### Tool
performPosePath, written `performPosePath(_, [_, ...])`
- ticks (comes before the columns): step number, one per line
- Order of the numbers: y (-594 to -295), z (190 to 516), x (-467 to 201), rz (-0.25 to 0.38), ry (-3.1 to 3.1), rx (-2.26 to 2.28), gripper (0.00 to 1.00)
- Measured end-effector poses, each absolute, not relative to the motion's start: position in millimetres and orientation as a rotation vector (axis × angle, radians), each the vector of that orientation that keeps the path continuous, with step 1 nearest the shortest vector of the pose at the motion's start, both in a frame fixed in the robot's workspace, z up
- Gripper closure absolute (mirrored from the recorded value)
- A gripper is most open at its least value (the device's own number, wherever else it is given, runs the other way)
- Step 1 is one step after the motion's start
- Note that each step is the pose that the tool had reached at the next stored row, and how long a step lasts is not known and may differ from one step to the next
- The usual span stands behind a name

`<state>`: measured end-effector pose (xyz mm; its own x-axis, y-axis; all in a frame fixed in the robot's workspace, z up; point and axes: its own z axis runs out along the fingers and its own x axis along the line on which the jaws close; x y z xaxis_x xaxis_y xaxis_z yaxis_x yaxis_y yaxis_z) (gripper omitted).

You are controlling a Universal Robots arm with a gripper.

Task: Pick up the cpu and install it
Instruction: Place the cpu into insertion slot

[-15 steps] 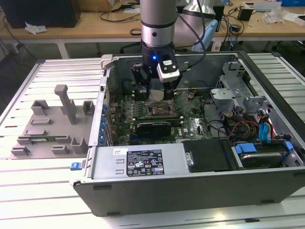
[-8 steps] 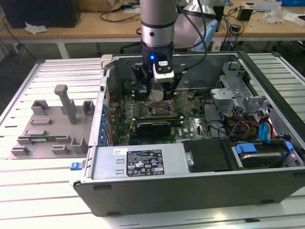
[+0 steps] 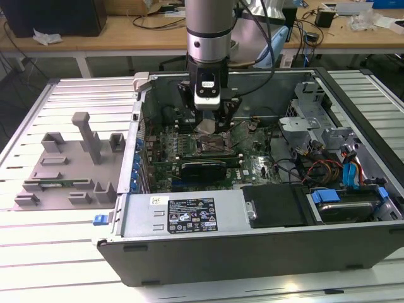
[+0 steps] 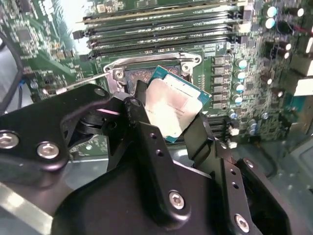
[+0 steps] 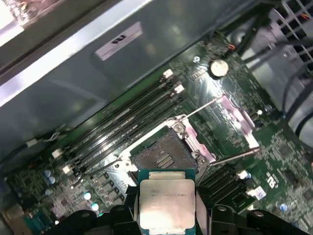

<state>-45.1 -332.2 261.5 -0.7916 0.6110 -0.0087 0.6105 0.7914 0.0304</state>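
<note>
Black gripper (image 4: 171, 117), two-fingered: pressed onto the cpu (image 4: 175, 106), pinching it by opposite edges.

Location of cpu: held in the air near the open socket (image 5: 161, 155), inside the computer case (image 3: 252, 255), not seated. Memory slots (image 5: 122, 129) run just beside the socket.

Handling, by judgement: light and rigid. The smooth metal lid is likely slippery, and the underside contacts and socket pins are fragile. Hold by the rim edges only, never the faces.

Markings: faint print on the cpu lid; white label (image 5: 119, 40) on the case wall; printed label (image 3: 189, 214) on the power supply (image 3: 139, 221), near side. None transcribed.
</note>
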Motion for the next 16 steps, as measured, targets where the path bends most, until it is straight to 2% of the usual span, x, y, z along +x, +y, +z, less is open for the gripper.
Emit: performPosePath(16, [-332.2,259.6,-45.1,0.035,2.743,1.485,0.45])
